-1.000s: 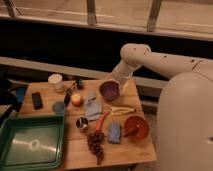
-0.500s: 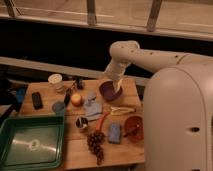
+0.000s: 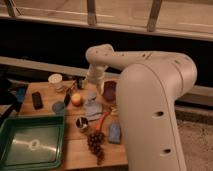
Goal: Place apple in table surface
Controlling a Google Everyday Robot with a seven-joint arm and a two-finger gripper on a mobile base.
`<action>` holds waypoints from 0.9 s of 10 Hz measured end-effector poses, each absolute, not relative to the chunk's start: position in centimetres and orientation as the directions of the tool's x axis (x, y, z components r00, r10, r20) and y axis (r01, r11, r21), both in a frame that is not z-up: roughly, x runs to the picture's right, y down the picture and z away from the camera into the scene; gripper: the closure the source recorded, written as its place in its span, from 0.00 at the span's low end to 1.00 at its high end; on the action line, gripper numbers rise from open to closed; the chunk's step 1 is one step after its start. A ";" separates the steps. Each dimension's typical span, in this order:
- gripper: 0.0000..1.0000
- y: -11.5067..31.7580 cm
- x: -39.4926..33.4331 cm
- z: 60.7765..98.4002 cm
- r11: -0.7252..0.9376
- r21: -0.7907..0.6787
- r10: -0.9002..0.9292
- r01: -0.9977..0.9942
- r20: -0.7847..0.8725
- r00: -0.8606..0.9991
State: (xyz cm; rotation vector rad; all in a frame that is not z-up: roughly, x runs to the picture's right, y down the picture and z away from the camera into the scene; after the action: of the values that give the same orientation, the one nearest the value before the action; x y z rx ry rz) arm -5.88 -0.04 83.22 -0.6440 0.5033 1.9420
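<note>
Pincer (image 3: 91, 84): you find it at the tip of the white arm (image 3: 131, 56), hanging low over the back part of the table, between the apple on its left and the purple bowl (image 3: 110, 90) on its right.
Pincer state: you cannot tell from this camera view whether it is clenched or released.
Apple (image 3: 76, 100): you see it resting on the table surface, just beside the pincer, lower and to the left in the picture. It glows yellow-orange.
Table surface (image 3: 75, 149): light wood, running from the left edge of the picture to the robot's body (image 3: 155, 120), which hides its right end.
Around the apple: a white cup (image 3: 56, 80) behind it to the left, a round blue-grey disc (image 3: 59, 106) just left of it, a grey-blue cloth (image 3: 92, 108) just right of it.
Left side: a black block (image 3: 37, 100) lies on the wood; the green tray (image 3: 31, 141) fills the near left corner.
Near side: a small dark cup (image 3: 81, 122) stands in front of the apple, and the grape bunch (image 3: 95, 143) lies nearer still.
Near right: an orange strip (image 3: 102, 120) and a blue object (image 3: 115, 133) lie close to the robot's body.
</note>
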 end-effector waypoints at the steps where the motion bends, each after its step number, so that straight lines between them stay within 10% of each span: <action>1: 0.28 0.0 -5.8 83.2 -0.426 0.071 0.681 -0.902 -0.631 -0.372; 9: 0.28 0.8 -10.2 86.9 -0.448 0.004 0.673 -0.894 -0.657 -0.340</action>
State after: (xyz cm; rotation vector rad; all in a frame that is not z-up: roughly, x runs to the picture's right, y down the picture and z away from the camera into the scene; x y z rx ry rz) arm -10.23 0.76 86.90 -0.7225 0.4516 1.9347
